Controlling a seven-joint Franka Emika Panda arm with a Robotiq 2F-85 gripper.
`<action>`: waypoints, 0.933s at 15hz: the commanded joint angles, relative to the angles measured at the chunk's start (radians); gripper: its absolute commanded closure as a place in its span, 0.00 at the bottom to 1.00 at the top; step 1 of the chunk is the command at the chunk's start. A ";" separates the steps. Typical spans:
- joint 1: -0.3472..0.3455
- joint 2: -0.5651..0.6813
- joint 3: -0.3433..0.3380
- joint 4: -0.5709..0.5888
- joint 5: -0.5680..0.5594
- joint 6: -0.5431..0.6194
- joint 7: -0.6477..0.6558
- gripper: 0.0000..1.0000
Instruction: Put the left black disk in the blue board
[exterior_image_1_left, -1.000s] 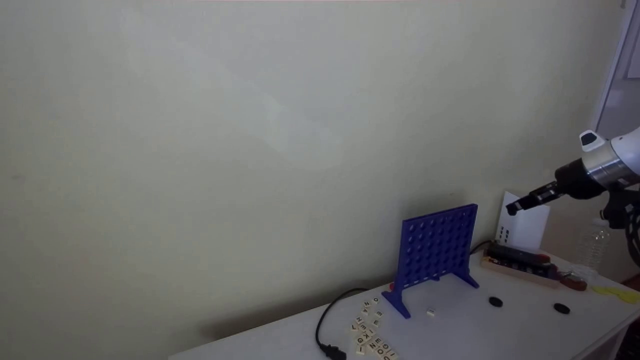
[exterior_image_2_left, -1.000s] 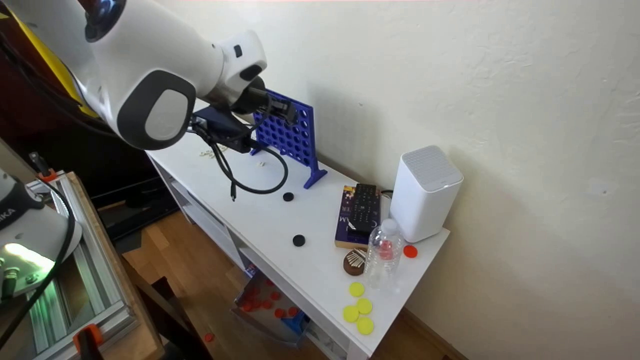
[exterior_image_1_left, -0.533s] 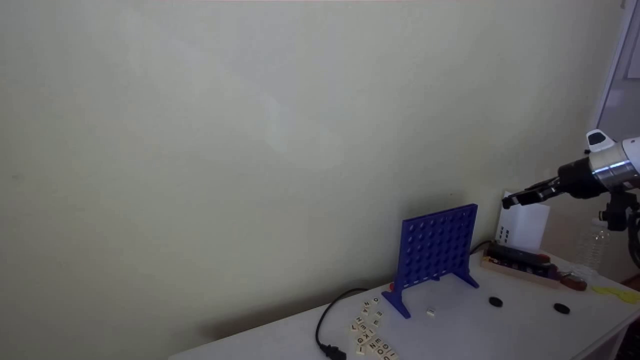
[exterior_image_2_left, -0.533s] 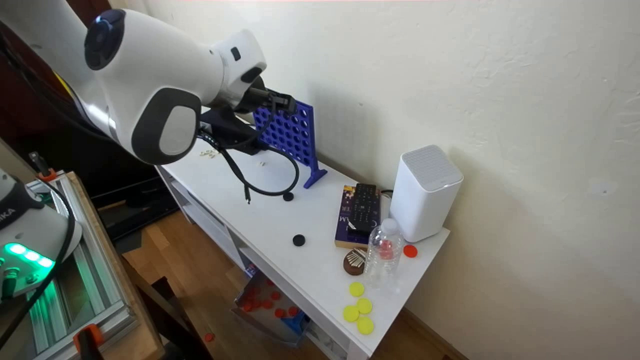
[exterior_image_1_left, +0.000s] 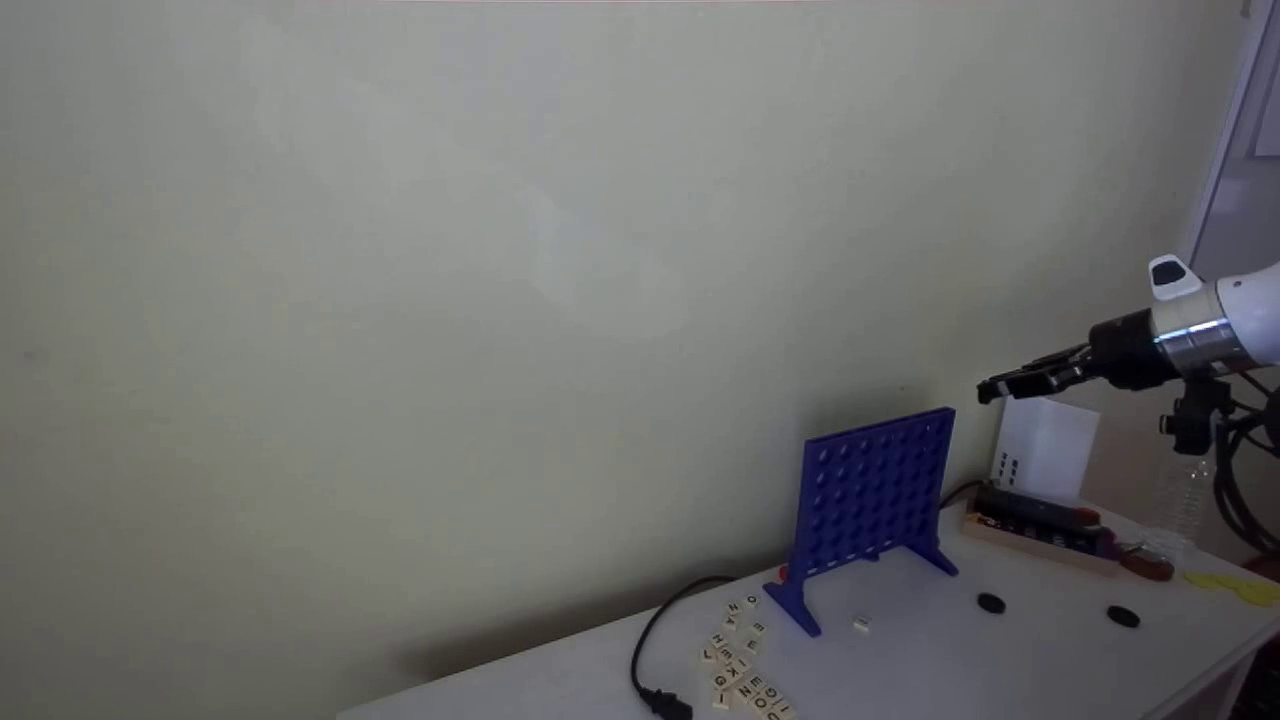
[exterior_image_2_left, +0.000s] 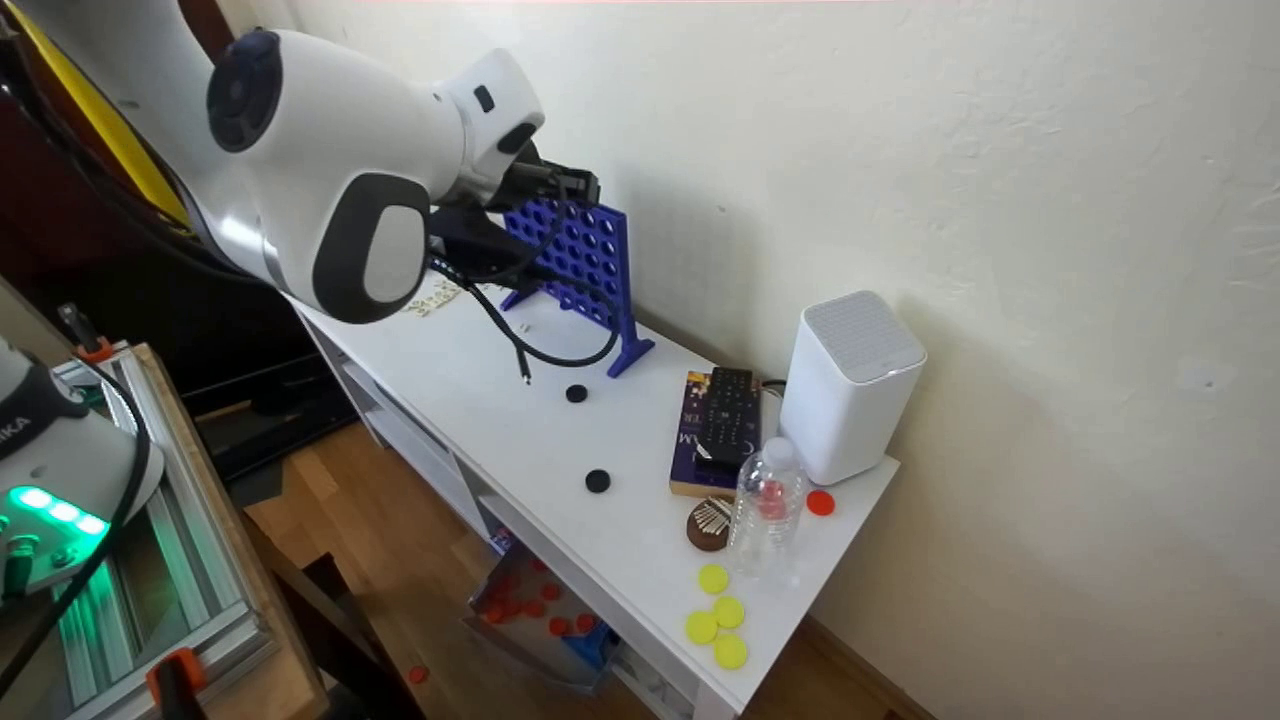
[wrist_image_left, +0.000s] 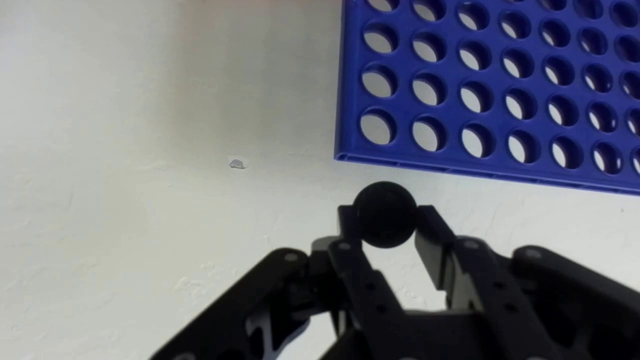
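The blue board (exterior_image_1_left: 870, 500) stands upright on the white table, and it also shows in an exterior view (exterior_image_2_left: 612, 275), partly behind the arm. In the wrist view the blue board (wrist_image_left: 450, 90) fills the upper right. My gripper (wrist_image_left: 388, 218) is shut on a black disk (wrist_image_left: 384, 212), held by its edges at the fingertips with its round face to the camera. In that view the disk appears just beyond the board's top edge, near its corner, apart from it. In both exterior views the gripper (exterior_image_1_left: 990, 390) (exterior_image_2_left: 588, 188) is raised near the board's top.
Two more black disks (exterior_image_1_left: 991, 603) (exterior_image_1_left: 1124, 616) lie on the table (exterior_image_1_left: 920, 670). Letter tiles (exterior_image_1_left: 740, 670) and a black cable (exterior_image_1_left: 645, 640) lie beside the board. A book with a remote (exterior_image_2_left: 728, 415), a bottle (exterior_image_2_left: 768, 510), a white box (exterior_image_2_left: 850, 390) and yellow disks (exterior_image_2_left: 729, 611) are farther along.
My gripper has moved toward the board and slightly up, with some turning of the wrist. The board and the disks on the table have not moved.
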 joint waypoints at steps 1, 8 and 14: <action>0.205 0.005 -0.167 0.050 -0.007 0.068 0.066 0.91; 0.475 0.019 -0.401 0.091 0.025 0.131 0.122 0.91; 0.583 0.037 -0.514 0.101 0.046 0.164 0.142 0.91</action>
